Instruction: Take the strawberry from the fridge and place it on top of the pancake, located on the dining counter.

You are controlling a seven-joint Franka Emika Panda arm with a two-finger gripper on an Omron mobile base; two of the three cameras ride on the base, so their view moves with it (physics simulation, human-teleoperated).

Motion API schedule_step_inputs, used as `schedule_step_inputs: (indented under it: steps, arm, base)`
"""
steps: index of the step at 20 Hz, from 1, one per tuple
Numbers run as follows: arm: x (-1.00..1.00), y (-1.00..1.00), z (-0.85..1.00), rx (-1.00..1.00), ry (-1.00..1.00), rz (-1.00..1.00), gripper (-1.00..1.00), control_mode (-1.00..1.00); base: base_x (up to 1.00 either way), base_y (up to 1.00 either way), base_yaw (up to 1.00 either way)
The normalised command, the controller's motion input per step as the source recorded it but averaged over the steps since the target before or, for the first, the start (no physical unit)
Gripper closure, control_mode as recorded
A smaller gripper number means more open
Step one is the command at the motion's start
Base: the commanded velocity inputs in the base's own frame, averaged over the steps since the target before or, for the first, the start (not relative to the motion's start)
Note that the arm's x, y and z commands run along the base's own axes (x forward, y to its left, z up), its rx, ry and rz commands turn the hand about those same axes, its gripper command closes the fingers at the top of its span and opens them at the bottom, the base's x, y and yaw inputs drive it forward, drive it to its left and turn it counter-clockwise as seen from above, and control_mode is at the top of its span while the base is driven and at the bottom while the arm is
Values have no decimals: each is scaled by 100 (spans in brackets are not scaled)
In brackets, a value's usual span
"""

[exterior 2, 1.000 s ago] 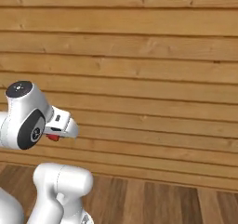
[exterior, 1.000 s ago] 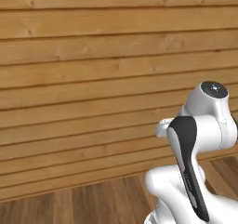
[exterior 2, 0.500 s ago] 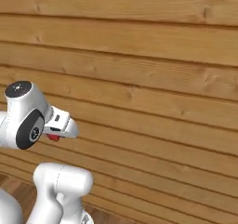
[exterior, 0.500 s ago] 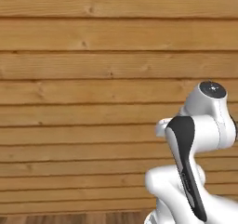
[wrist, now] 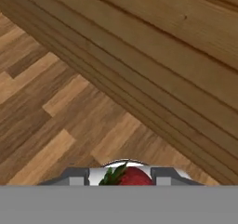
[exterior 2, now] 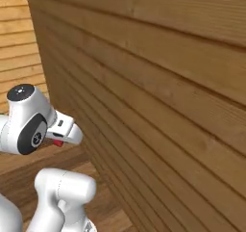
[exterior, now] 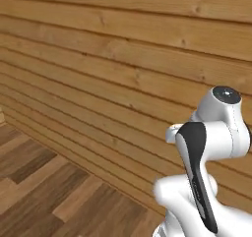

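1. The strawberry [wrist: 130, 176] sits between the jaws of the gripper [wrist: 122, 177] — clamped, carried low in front of the arm; its red also shows in the right base view [exterior 2: 58, 143].
2. Around it there is a plank wall [exterior: 113, 69] just ahead and wood floor [wrist: 56, 111] below.
3. The step in hand looks like transport: keep the grip firm, hold the hand steady — the counter is not in sight.
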Motion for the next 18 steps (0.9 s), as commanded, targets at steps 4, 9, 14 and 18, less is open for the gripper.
schedule_step_inputs:
  steps: [4,9,14,18]
  arm:
    - [0,0,0,0,0,0,100,100]
    - [0,0,0,0,0,0,100,100]
    - [0,0,0,0,0,0,100,100]
    - [0,0,0,0,0,0,100,100]
  base:
    - [14,-1,100]
    - [57,-3,95]
    - [79,-13,88]
    - [100,-7,72]
